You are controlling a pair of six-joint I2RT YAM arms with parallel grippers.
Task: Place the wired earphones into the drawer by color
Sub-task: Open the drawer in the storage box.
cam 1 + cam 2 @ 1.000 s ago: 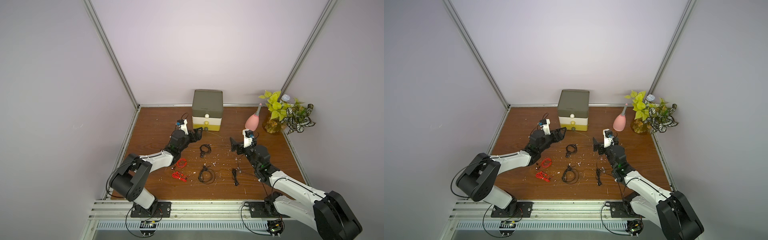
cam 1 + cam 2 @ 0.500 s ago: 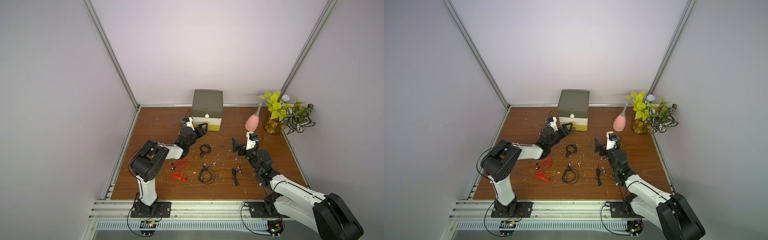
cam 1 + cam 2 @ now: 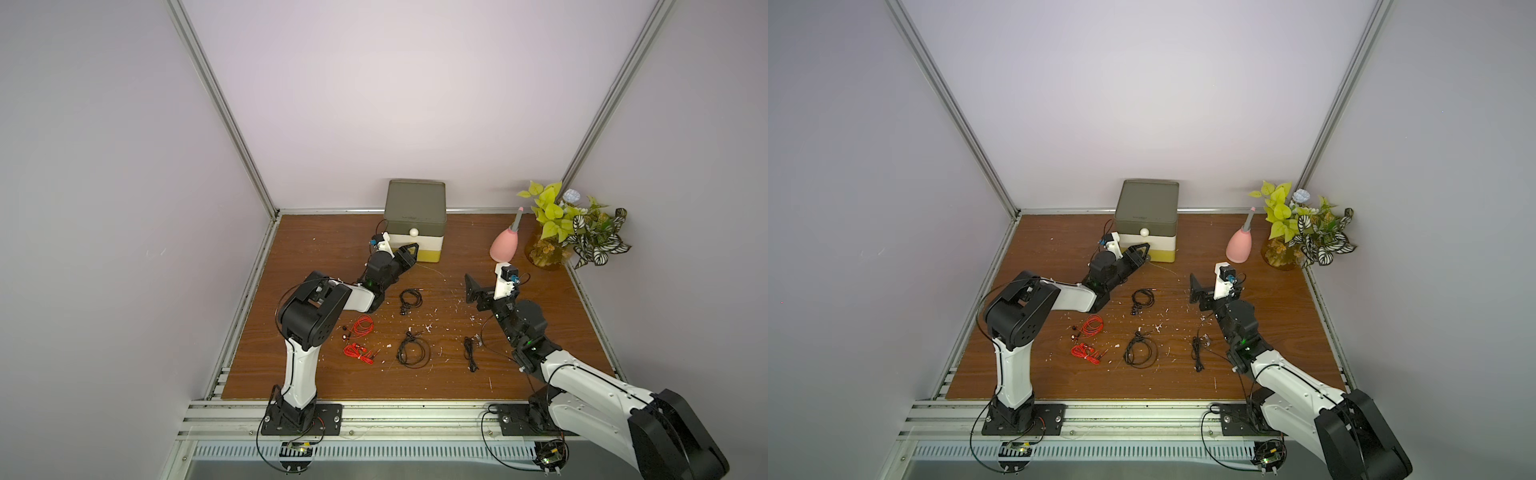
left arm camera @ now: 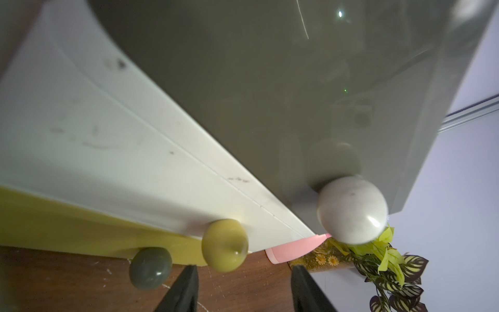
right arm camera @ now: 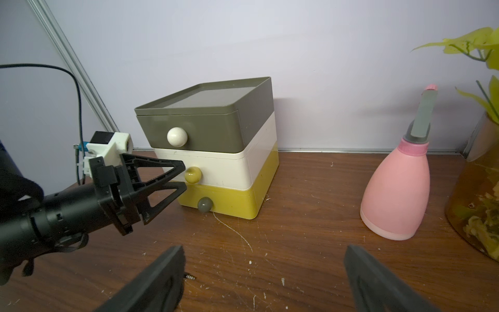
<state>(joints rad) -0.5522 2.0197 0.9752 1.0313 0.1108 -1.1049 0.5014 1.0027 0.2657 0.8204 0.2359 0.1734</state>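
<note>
Wired earphones: five bundles lie loose on the table (image 3: 332, 232). Two are red, one (image 3: 363, 325) just behind the other (image 3: 357, 352), near the left arm's base. Three are black: one (image 3: 411, 298) nearest the drawer, one (image 3: 411, 352) mid-table and one (image 3: 470, 351) toward the right arm. No white bundle shows in any view.

The drawer (image 5: 210, 121) stands at the back wall with all three levels shut: olive-grey above, cream level (image 5: 229, 167) in the middle, yellow level (image 5: 237, 202) below. The contents are hidden, so whether any earphones are already inside cannot be told.

The left gripper (image 5: 185, 175) is level with the yellow knob (image 5: 192, 174) of the cream level. Its jaws are part-way apart, the tips just short of the knob and nothing between them. The right gripper (image 5: 263, 248) hangs over bare table mid-right, jaws spread wide and empty, well apart from any bundle.

Assessment: the step in hand appears to be taking hold of a knob to open a level. Sorting of the visible bundles has not begun — five are left to place, each by colour.

Surroundings: a pink bottle (image 3: 503, 248) and a potted plant (image 3: 573, 224) in the back right corner, and white specks scattered over the wood.
</note>
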